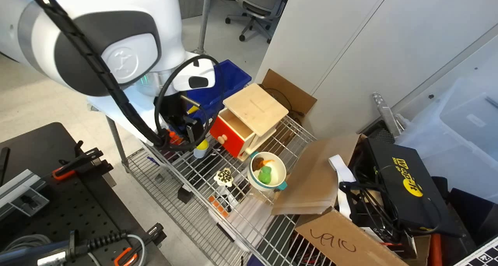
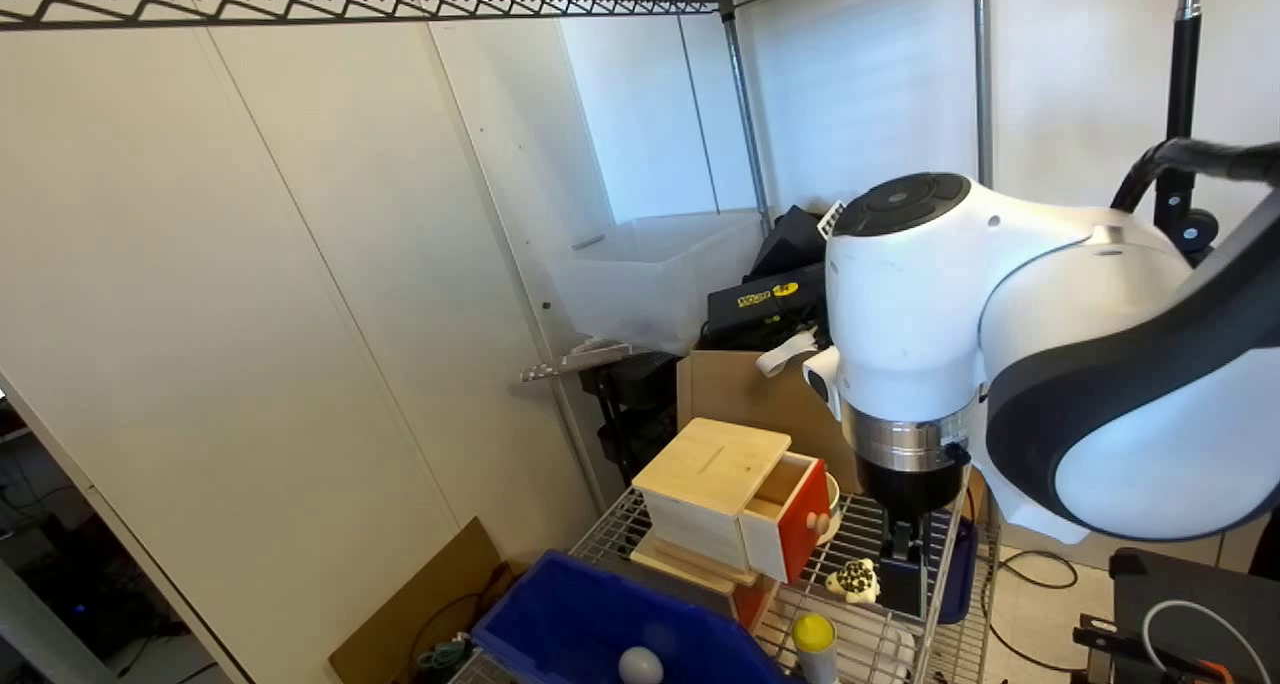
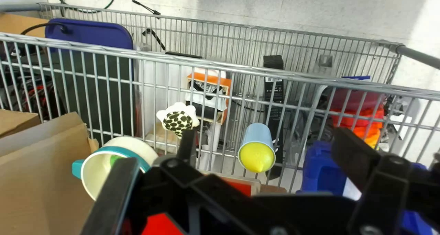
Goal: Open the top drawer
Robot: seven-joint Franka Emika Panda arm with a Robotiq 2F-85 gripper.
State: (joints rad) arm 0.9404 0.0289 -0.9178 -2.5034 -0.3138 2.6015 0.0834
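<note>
The top drawer (image 1: 232, 140) of the light-wood cabinet (image 1: 257, 107) is pulled partly out, its inside showing from above. Its red front (image 2: 803, 520) and round wooden knob (image 2: 818, 524) face my gripper. The lower red drawer (image 2: 752, 602) sits beneath, further in. My gripper (image 2: 905, 576) points down in front of the red front, apart from the knob. It also shows in an exterior view (image 1: 190, 130), partly behind a black cable loop. In the wrist view my fingers (image 3: 266, 140) are wide apart with nothing held; red patches (image 3: 161, 224) show at the lower edge, mostly hidden by the gripper.
A blue bin (image 2: 610, 614) stands beside the cabinet. A pale-blue cup with a yellow top (image 3: 257, 149), a spotted turtle toy (image 3: 178, 120) and a teal-handled bowl (image 1: 277, 165) stand on the wire shelf (image 3: 240, 68). An open cardboard box (image 1: 307, 180) lies beyond the bowl.
</note>
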